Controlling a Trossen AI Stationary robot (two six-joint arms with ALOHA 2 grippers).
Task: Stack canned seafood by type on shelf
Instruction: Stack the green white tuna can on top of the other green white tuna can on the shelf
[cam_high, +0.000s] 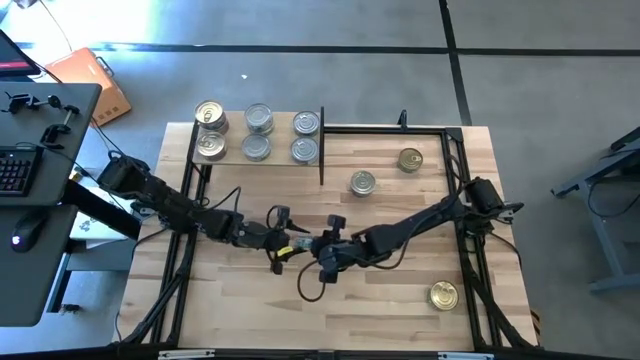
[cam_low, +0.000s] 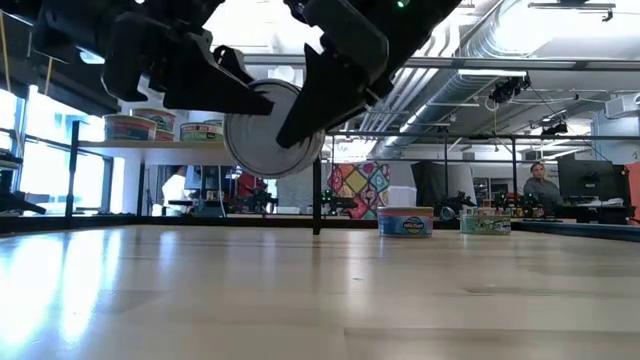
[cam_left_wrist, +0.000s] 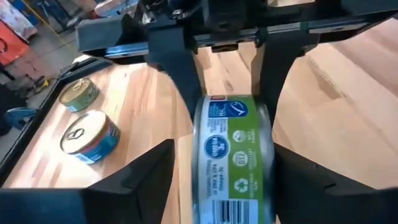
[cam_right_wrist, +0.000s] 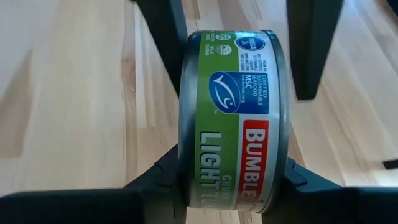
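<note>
A green-labelled tin (cam_high: 303, 246) is in the air over the table's middle, turned on edge; the low view shows its round flat face (cam_low: 272, 130) well above the wood. My right gripper (cam_right_wrist: 233, 180) is shut on it. My left gripper (cam_left_wrist: 227, 158) is open, with a finger on either side of the same tin and wood showing between one finger (cam_left_wrist: 146, 177) and the tin. The shelf (cam_high: 255, 135) stands at the table's far left and carries several tins, gold-topped at its left end and silver-topped beside them. My right gripper pinches the tin between its two fingers, one finger (cam_right_wrist: 163, 177) on each flat end, the labelled wall (cam_right_wrist: 233, 106) showing between them. It comes slanting down from the table's right. The tin is lifted clear of the table, on edge.
Three more tins stand on the table: one (cam_high: 362, 183) and a gold-topped one (cam_high: 410, 159) to the right of the shelf, another gold-topped one (cam_high: 443, 295) near the right near corner. A black frame (cam_high: 455, 140) rims the table. People and desks show beyond.
</note>
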